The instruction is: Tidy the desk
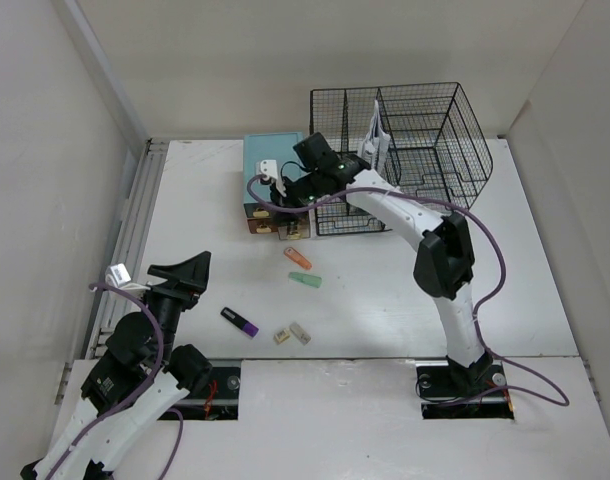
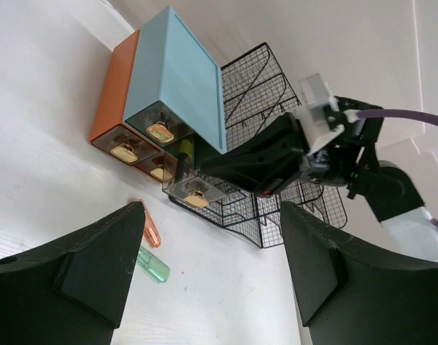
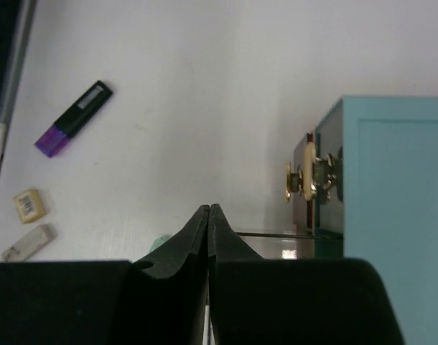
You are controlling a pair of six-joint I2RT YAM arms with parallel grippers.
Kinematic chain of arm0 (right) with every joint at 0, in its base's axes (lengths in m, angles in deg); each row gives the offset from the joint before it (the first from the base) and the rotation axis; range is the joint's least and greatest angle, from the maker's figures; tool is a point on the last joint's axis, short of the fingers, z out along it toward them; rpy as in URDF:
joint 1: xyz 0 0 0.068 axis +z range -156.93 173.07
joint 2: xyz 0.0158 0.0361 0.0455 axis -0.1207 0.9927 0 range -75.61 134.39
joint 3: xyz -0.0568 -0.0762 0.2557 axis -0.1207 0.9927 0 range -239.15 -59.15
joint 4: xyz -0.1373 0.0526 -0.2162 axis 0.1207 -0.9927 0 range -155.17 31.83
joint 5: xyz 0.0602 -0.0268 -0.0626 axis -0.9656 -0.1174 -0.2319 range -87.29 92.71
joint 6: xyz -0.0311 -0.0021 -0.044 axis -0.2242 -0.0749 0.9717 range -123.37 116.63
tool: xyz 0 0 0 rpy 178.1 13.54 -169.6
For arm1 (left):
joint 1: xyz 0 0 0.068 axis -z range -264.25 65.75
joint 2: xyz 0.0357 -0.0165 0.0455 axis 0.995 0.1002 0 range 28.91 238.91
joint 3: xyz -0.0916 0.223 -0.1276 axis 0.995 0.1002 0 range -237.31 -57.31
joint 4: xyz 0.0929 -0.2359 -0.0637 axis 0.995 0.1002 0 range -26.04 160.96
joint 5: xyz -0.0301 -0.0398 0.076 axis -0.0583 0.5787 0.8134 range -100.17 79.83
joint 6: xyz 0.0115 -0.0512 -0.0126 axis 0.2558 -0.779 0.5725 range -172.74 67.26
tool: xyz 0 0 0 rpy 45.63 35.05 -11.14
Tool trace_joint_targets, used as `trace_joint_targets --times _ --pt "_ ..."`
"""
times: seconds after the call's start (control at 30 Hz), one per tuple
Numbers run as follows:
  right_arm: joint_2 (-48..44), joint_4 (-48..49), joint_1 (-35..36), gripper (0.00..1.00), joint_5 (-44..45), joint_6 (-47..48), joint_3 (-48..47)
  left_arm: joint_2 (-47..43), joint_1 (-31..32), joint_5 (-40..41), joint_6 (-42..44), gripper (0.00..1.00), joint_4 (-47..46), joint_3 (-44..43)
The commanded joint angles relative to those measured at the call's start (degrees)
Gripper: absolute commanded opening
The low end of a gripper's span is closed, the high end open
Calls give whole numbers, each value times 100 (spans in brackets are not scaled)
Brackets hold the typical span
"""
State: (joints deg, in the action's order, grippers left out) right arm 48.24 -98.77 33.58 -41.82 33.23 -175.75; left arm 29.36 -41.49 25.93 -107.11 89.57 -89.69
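- The large flat white rectangular desk (image 1: 385,300) fills the middle of the overhead view. Its grey metal rail (image 1: 135,230) runs down the left edge, and loose stationery lies on the near-left part.
- Step in hand, as I judge it: stowing small items in the small teal-topped drawer box (image 1: 270,160), which stands at the far side, just left of the black wire-mesh file rack (image 1: 405,140).
- The right gripper (image 3: 208,215) is at the box front, just above a clear pulled-out drawer (image 2: 197,192). Its fingers are pressed together with nothing seen between them.
- The left gripper (image 2: 212,215) hovers near-left, spread wide and empty.
- The next move likely calls for fetching a loose piece and dropping it squarely into the drawer. The candidates are the orange highlighter (image 1: 297,257), the green highlighter (image 1: 305,280), the black-and-purple highlighter (image 1: 239,321) and the two small beige erasers (image 1: 300,332).
- Hard to make out: what the open drawer holds, and whether the right fingertips touch it. The right wrist view cuts the box off.
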Motion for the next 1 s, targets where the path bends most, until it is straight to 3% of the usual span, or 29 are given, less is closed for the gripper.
trace_joint_targets --times 0.0,0.03,0.1,0.13,0.2,0.27,0.33,0.43,0.47,0.5,0.53,0.57,0.63,0.97 --pt "-406 -877 228 7 -714 844 -696 -1082 39 73 -30 74 -56 -190" --pt "-406 -1123 429 15 -636 1014 -698 -1082 39 73 -30 74 -56 -190" --pt "-344 -1608 702 21 -295 1444 -533 -1082 39 73 22 75 -56 -190" --pt "-344 -1609 869 32 229 1446 -313 -1082 39 12 75 77 -117 -190" --pt "-519 -892 1335 43 768 1333 301 -1082 39 -102 338 86 -266 -251" --pt "-853 -57 1729 56 1723 595 1443 -1135 39 -427 654 95 -590 -303" --pt "-1038 919 1933 60 2297 10 2259 -1135 39 -621 1023 99 -732 -365" --pt "-1100 1298 2127 62 2695 -633 2492 -1135 39 -937 1323 99 -855 -427" --pt "-1100 1361 2128 62 2696 -810 2493 -1135 39 -1060 1480 93 -916 -488" --pt "-1100 1466 2128 62 2800 -1012 2562 -1135 39 -1122 1551 77 -917 -488" --pt "-1100 1659 2128 62 2871 -1249 2563 -1135 39 -1122 1613 54 -917 -558" --pt "-1100 1660 2180 62 2871 -1556 2563 -1135 39 -1192 1614 19 -917 -637" --pt "-1100 1818 2180 62 3003 -1927 2563 -1135 39 -1272 1763 2 -864 -725" --pt "-538 1845 2733 62 3065 -3334 2229 -1187 39 -1272 2096 0 -505 -1138"
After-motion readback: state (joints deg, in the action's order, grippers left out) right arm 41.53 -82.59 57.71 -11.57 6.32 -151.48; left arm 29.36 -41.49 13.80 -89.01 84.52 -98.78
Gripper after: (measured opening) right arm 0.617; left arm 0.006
